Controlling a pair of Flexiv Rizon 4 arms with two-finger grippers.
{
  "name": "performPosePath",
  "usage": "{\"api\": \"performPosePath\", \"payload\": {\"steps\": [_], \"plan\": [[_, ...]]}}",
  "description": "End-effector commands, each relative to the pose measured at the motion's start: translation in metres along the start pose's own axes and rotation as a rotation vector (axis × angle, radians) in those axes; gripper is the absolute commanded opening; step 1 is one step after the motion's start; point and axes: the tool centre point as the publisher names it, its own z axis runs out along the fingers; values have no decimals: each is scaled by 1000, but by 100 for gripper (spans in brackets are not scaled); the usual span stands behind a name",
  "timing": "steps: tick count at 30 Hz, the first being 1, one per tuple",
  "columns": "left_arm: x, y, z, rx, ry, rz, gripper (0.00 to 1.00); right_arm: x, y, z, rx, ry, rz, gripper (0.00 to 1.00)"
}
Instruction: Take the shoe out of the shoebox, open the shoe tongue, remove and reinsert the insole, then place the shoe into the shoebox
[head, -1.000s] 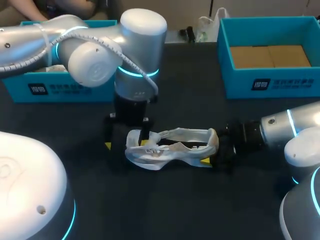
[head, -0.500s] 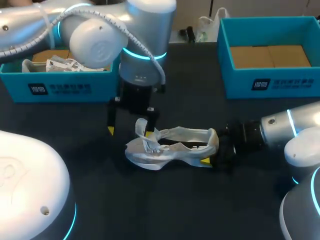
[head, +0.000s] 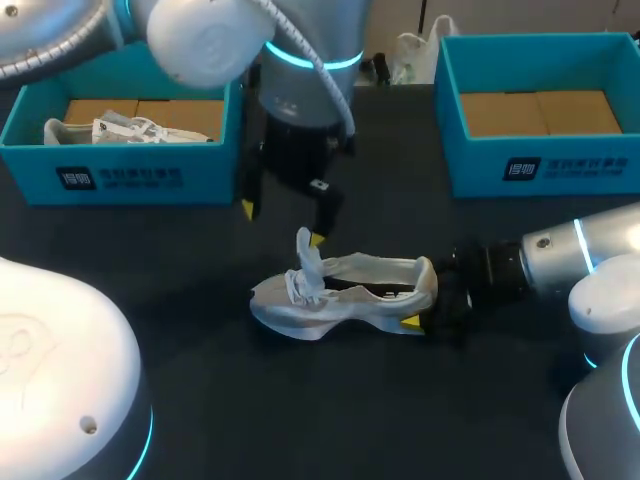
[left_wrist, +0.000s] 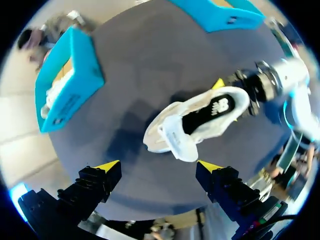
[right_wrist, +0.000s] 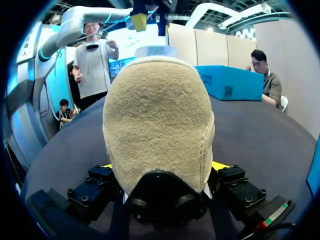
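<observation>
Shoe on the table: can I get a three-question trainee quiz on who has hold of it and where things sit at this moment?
1. True or false: the right gripper is shut on the heel of the shoe.
2. The left gripper is: A) shut on the tongue; B) open, above the shoe's toe end; C) inside a box.
3. Fill in: the left shoebox holds a ____.

Key: 1 true, a finger on each side of the heel. 2 B. 3 second shoe.
</observation>
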Motion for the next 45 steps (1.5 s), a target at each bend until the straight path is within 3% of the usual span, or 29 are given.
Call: {"api": "performPosePath", "payload": {"steps": [1, 3, 7, 12, 21, 22, 23, 24, 28, 45], "plan": [[9, -10, -12, 28, -47, 474, 100, 2, 0, 1, 4, -1, 1, 0], [12, -14, -20, 31, -13, 635, 100, 2, 0, 1, 4, -1, 1, 0], [19, -16, -33, 106, -51, 889, 100, 2, 0, 1, 4, -1, 1, 0], [29, -19, -48, 119, -80, 1211, 100, 2, 0, 1, 4, -1, 1, 0], [66, -18, -52, 234, -102, 1444, 100, 2, 0, 1, 4, -1, 1, 0], [69, -19, -54, 233, -85, 1458, 89, 2, 0, 1, 4, -1, 1, 0], [71, -19, -55, 256, -70, 1457, 33, 2, 0, 1, 4, -1, 1, 0], [73, -18, -55, 259, -57, 1477, 0, 2, 0, 1, 4, -1, 1, 0], [82, -15, -50, 260, -16, 1449, 0, 2, 0, 1, 4, -1, 1, 0], [82, -15, -50, 260, -16, 1449, 0, 2, 0, 1, 4, -1, 1, 0]]}}
